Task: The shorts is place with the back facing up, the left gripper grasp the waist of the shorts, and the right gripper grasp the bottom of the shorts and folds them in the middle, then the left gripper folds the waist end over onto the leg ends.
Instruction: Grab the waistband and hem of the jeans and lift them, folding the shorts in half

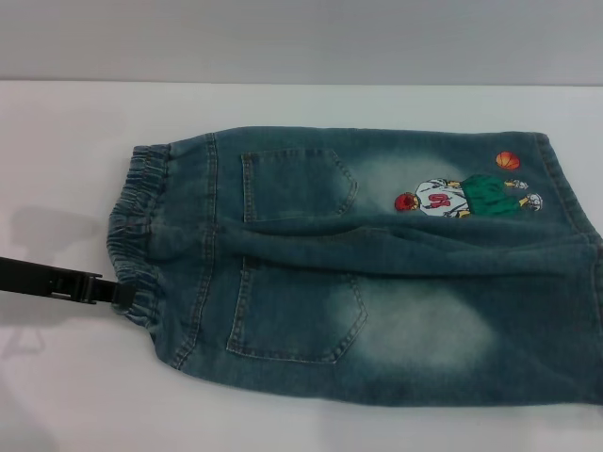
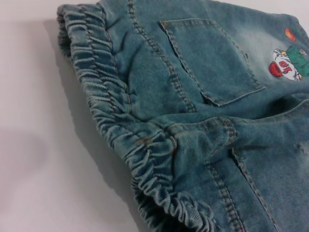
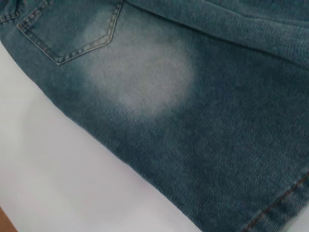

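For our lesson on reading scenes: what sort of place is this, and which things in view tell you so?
Probably a robot test bench or lab: a bare white table against a plain grey wall, only the shorts spread flat, and the left gripper at the waist.

1. White tabletop (image 1: 57, 395), smooth and matte, fills most of the head view.
2. Pale grey wall (image 1: 301, 38) behind its far edge (plain, unmarked).
3. Soft, even light; faint grey shadows on the tabletop.
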Action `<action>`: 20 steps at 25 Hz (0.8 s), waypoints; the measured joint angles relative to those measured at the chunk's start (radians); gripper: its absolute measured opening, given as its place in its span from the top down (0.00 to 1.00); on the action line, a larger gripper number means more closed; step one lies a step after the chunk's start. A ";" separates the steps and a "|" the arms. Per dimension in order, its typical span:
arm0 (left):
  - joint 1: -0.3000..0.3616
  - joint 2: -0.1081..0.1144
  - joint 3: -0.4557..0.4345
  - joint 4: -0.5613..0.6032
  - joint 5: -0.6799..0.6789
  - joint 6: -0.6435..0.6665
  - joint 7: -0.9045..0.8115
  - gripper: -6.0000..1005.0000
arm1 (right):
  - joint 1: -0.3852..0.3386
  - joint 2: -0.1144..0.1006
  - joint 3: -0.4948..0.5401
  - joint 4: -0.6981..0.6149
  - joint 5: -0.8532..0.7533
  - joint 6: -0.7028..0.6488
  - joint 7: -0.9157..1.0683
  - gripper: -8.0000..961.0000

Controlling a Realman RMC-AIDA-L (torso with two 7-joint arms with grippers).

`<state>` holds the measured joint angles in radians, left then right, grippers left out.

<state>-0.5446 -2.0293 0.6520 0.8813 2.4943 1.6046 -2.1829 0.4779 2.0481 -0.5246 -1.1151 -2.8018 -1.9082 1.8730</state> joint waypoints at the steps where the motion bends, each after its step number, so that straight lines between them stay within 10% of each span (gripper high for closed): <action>1: 0.000 0.000 0.000 0.000 0.000 0.000 0.000 0.96 | 0.001 0.000 0.000 0.000 0.000 0.000 0.000 0.29; 20: 0.000 -0.002 0.000 -0.003 0.000 0.000 0.000 0.96 | 0.008 0.003 -0.022 -0.006 0.000 0.005 -0.001 0.29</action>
<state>-0.5445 -2.0310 0.6519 0.8785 2.4943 1.6046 -2.1829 0.4859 2.0513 -0.5469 -1.1211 -2.8016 -1.9037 1.8719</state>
